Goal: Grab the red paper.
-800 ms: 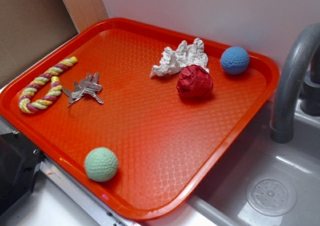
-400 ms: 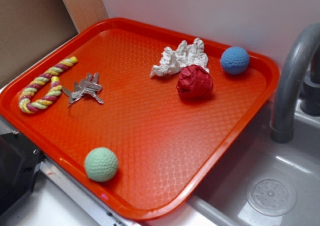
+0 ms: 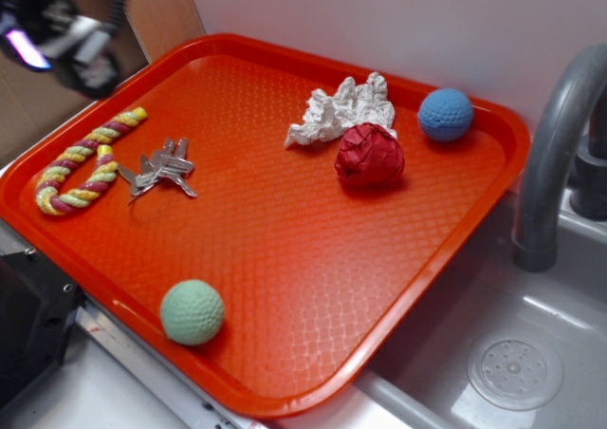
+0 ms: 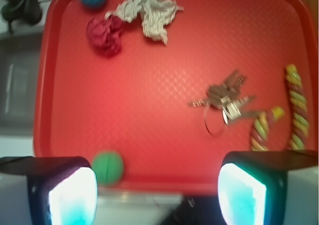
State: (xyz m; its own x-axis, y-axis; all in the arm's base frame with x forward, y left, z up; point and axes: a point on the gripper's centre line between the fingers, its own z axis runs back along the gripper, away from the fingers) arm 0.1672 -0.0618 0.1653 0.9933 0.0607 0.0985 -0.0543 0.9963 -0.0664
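The red paper (image 3: 370,154) is a dark red crumpled wad on the orange-red tray (image 3: 285,258), toward its far right, touching the white crumpled paper (image 3: 341,111). In the wrist view the red paper (image 4: 104,34) lies at the upper left. My gripper (image 3: 62,35) shows blurred at the top left of the exterior view, high over the tray's left corner and far from the red paper. In the wrist view the gripper (image 4: 157,192) is open and empty, its two fingers wide apart above the tray's near edge.
On the tray lie a blue ball (image 3: 446,114), a green ball (image 3: 193,311), a bunch of keys (image 3: 159,170) and a striped rope toy (image 3: 85,160). A grey sink with a faucet (image 3: 555,154) stands to the right. A wall runs behind.
My gripper has come into the exterior view at the top left; it was out of view before. The things on the tray have not moved.
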